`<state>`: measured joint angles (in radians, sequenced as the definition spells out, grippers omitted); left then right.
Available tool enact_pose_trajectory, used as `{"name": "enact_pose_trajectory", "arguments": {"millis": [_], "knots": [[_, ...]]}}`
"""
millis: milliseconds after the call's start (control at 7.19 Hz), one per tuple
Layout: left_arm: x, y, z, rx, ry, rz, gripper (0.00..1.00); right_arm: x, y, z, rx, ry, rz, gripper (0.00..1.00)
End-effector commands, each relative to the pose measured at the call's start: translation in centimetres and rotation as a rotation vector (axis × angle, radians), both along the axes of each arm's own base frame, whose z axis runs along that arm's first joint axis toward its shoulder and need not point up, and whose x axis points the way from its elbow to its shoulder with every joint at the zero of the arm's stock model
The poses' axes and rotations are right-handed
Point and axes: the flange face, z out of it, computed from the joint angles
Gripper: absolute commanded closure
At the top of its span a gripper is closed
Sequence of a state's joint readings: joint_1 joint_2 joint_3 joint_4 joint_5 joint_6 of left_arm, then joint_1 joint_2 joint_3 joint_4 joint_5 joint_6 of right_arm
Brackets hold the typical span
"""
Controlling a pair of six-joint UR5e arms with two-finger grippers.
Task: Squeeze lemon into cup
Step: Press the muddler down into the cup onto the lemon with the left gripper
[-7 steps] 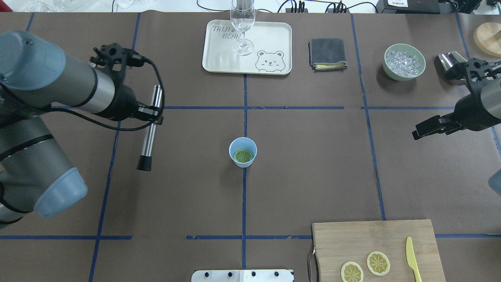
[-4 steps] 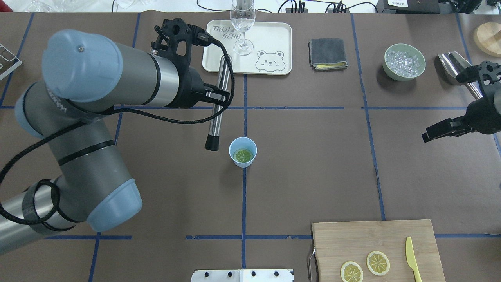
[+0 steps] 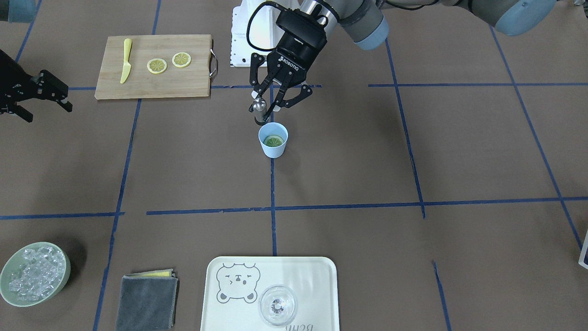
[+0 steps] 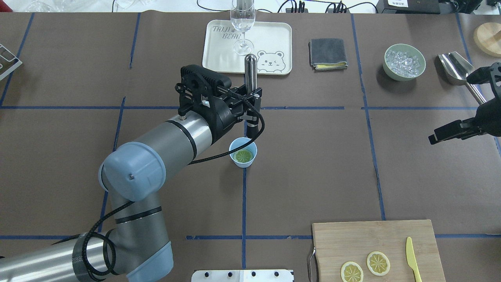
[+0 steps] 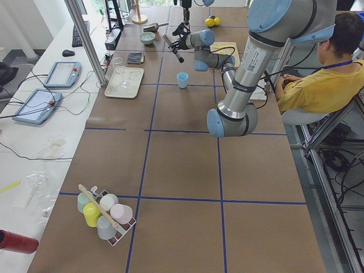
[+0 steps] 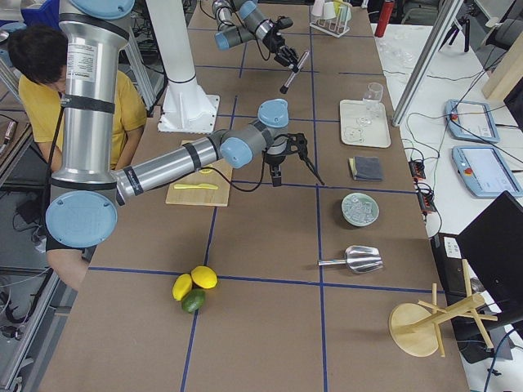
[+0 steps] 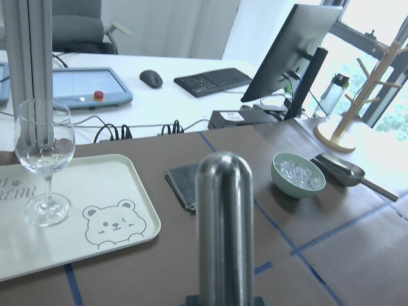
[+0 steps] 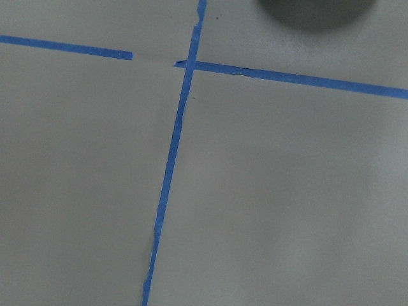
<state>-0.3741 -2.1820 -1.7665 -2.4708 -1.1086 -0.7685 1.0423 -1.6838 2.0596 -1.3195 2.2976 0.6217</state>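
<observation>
Left gripper (image 4: pixel 251 106) is clamped on a steel muddler (image 4: pixel 250 72), held at a slant, rounded end up and black tip down. The tip hangs above the blue cup (image 4: pixel 243 161), near its rim and, as far as I can judge from the overhead and front views, a little to the robot's right of the cup's centre. The lemon slice (image 4: pixel 243 156) lies flat on the cup's bottom, so it is straight down from the tip and a shade to the left. The muddler's long axis is tilted well off the cup's axis, so I'd expect a straightening and a small sideways correction, then a plunge. The left arm's black cable loops by the wrist, clear of the cup's rim. Right gripper (image 4: pixel 432 138) looks open and empty, well apart at the table's right edge. Two more slices (image 4: pixel 378 263) and a yellow knife (image 4: pixel 411 258) sit on the cutting board (image 4: pixel 352 239). The tray (image 4: pixel 274 47) with the wine glass (image 4: pixel 243 23) lies beyond the cup. Nothing stands between tip and cup.
</observation>
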Motion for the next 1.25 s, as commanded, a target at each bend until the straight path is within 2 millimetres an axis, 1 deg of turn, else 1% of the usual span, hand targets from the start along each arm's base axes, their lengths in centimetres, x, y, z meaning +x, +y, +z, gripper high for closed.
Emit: {"name": "enact_pose_trajectory", "arguments": {"millis": [0,139,278,417,557,696,974,1113], "knots": [[0.8,1.1,4.1,0.157,0.032,-0.147,1.0,0.0,0.1,-0.2,0.001,-0.006,-0.003,0.0],[1.3,1.5,4.4,0.224,-0.066,-0.195,1.0,0.0,0.1,-0.3,0.002,-0.008,-0.002,0.0],[2.3,2.5,4.8,0.227,-0.08,-0.182,1.0,0.0,0.1,-0.3,0.001,-0.008,-0.001,0.0],[3.6,3.1,5.7,0.221,-0.103,-0.172,1.0,0.0,0.1,-0.4,0.003,-0.01,-0.003,0.0],[5.1,4.5,6.5,0.209,-0.1,-0.177,1.0,0.0,0.3,-0.5,-0.007,-0.023,-0.013,0.0],[5.6,4.6,7.0,0.207,-0.104,-0.178,1.0,0.0,0.3,-0.3,-0.011,-0.022,-0.013,0.0],[6.2,4.9,7.1,0.206,-0.11,-0.171,1.0,0.0,0.3,-0.3,-0.011,-0.022,-0.013,0.0],[7.8,6.1,8.1,0.203,-0.13,-0.144,1.0,0.0,0.3,-0.3,-0.012,-0.022,-0.013,0.0]]}}
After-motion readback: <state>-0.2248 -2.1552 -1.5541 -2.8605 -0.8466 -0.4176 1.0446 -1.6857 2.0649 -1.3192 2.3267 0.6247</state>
